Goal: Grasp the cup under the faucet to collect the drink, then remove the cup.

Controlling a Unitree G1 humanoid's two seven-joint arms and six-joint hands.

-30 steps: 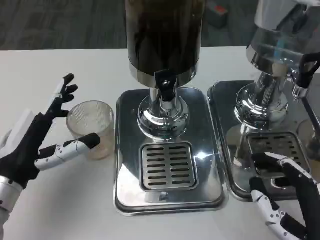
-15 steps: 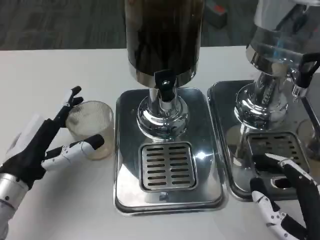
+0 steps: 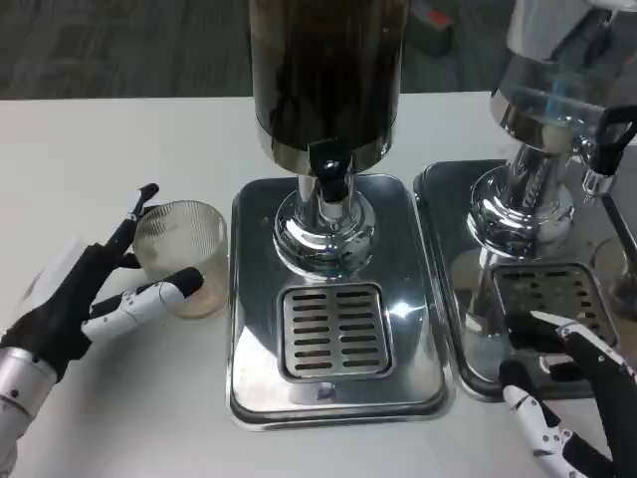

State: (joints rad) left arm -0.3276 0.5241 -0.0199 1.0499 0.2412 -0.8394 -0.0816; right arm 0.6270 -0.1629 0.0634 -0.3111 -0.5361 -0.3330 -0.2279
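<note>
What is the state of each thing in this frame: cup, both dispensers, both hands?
Cup: upright on the table, empty, left of the drip tray.
Dark drink dispenser: filled, nothing under its faucet.
Clear dispenser: standing at right.
Left hand: fingers around the cup, not lifting.
Right hand: open, idle.

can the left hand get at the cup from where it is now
Probably yes: the left hand already brackets the cup, fingers on either side, with bare table around it. Whether it grips yet is unclear.
</note>
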